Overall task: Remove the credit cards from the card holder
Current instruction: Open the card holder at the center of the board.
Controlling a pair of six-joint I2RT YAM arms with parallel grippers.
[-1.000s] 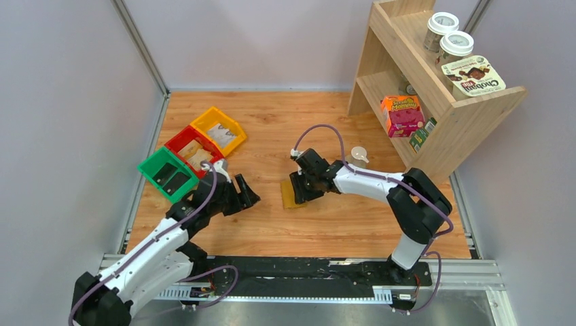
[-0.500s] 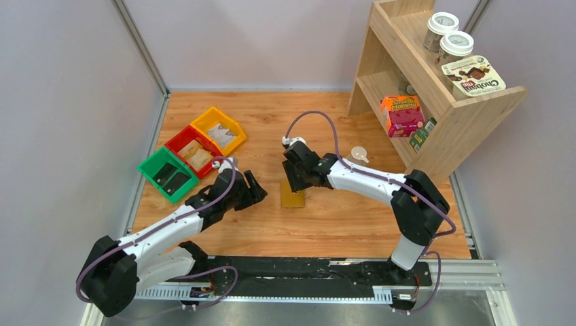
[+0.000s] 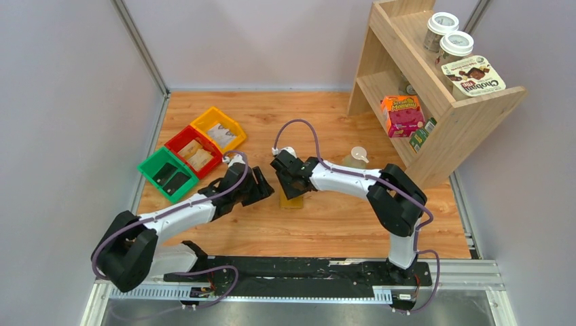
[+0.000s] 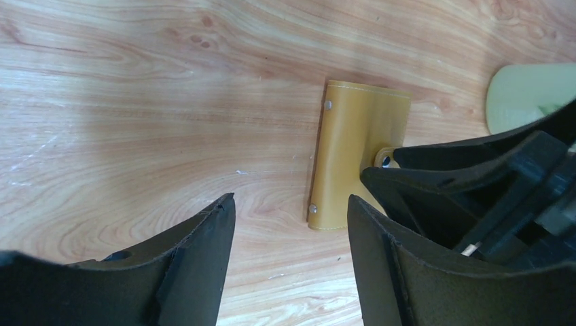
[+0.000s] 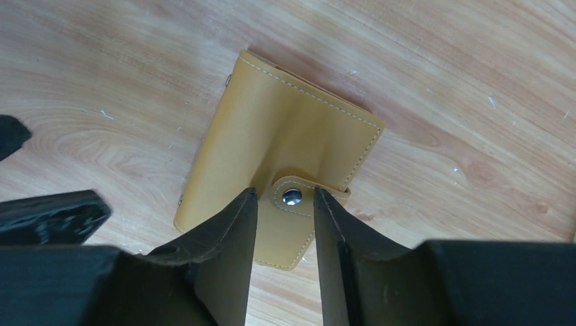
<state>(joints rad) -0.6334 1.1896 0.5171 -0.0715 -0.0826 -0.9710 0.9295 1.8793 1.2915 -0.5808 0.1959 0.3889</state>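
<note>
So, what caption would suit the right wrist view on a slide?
Right end effector over the closed yellow card holder, fingers flanking its snap tab.

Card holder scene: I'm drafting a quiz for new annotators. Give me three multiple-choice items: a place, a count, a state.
1. Where is the card holder? A. On the table, between the left gripper and right gripper. B. On the shelf. C. On the metal rail.
2. How many coloured bins? A. Two. B. Three. C. Four.
3. The card holder is: A. Folded, snap tab fastened. B. Spread open. C. Emptied, cards beside it.
Key: 1 A: both wrist views show it flat on the wood. 2 B: green bin, red bin, yellow bin. 3 A: the snap is closed over the fold.
</note>
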